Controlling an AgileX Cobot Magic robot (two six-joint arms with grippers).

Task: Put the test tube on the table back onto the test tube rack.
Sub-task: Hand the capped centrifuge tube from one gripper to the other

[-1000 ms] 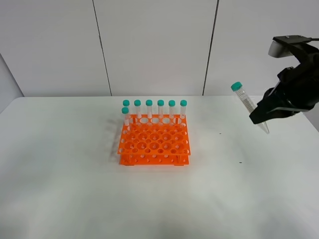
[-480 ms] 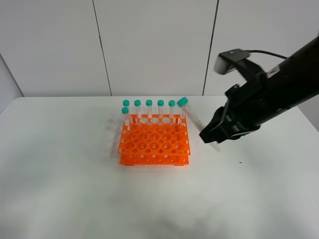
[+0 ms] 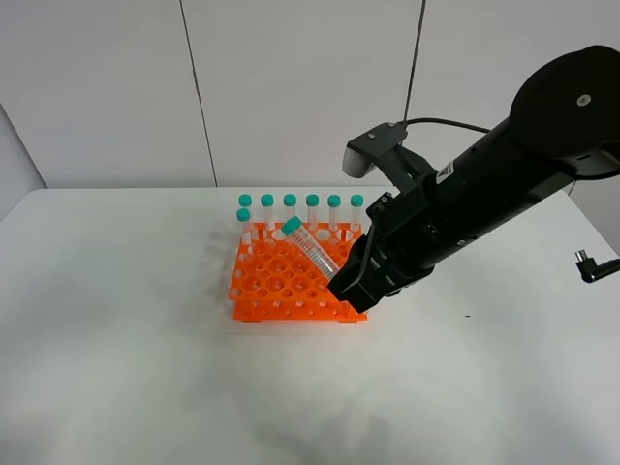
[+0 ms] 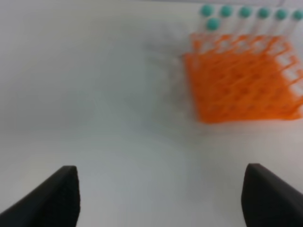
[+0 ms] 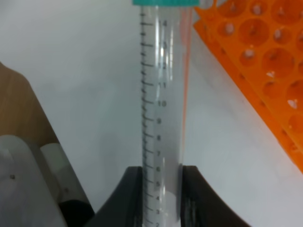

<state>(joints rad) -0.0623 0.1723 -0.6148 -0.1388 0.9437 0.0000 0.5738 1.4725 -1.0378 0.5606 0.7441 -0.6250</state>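
Note:
My right gripper [image 3: 347,281] is shut on the lower end of the test tube [image 3: 312,248], a clear tube with a teal cap. It holds the tube tilted, cap up and to the left, above the front right part of the orange test tube rack [image 3: 281,281] on the white table [image 3: 145,368]. In the right wrist view the tube [image 5: 161,94] is pinched between the fingers [image 5: 135,194], beside the rack [image 5: 265,61]. Several other teal-capped tubes [image 3: 312,208] stand along the rack's back. My left gripper [image 4: 163,198] is open and empty over the table, apart from the rack [image 4: 241,80].
A small black connector on a cable [image 3: 586,263] pokes in at the right edge of the exterior view. Grey wall panels stand behind the table. My left arm does not show in the exterior view.
My right arm has swung left with the tube, from the right side of the table to above the rack. The tube is more tilted and lower.

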